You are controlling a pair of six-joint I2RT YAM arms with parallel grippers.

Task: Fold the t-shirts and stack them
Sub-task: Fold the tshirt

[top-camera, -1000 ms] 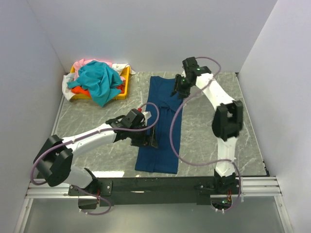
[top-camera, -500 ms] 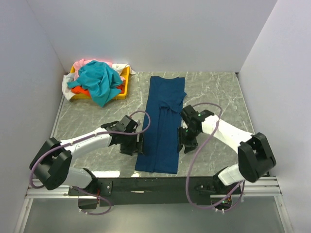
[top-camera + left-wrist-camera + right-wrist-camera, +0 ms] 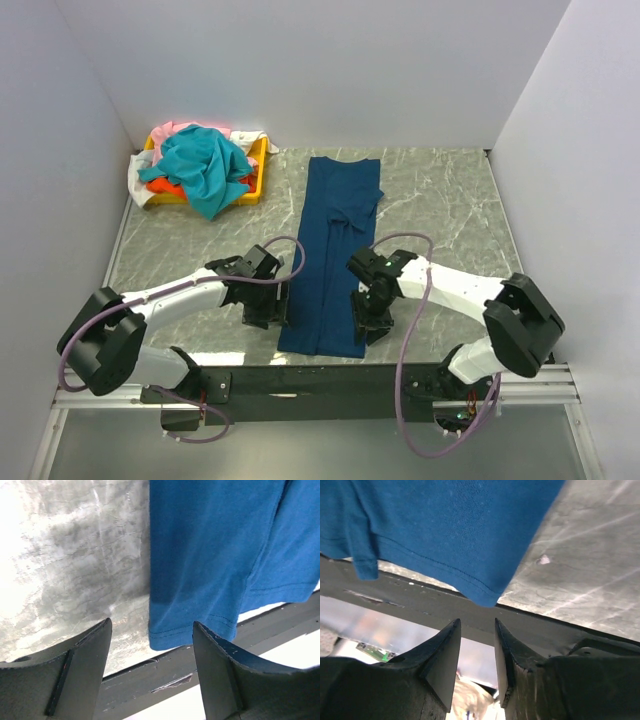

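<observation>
Yellow tray [image 3: 263, 160] sits at far-left corner of grey marble-look tabletop [image 3: 440, 200].
White walls [image 3: 300, 70] on 3 sides; black rail [image 3: 330, 381] along near edge.

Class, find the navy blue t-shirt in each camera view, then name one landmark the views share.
Top external: the navy blue t-shirt lies centrally on the table, a long strip.
Left wrist: the shirt fills the upper right, its hem corner bottom centre.
Right wrist: the shirt fills the upper left, its hem corner at centre.
Shared landmark: the dark rail just beyond the shirt's near hem.
</observation>
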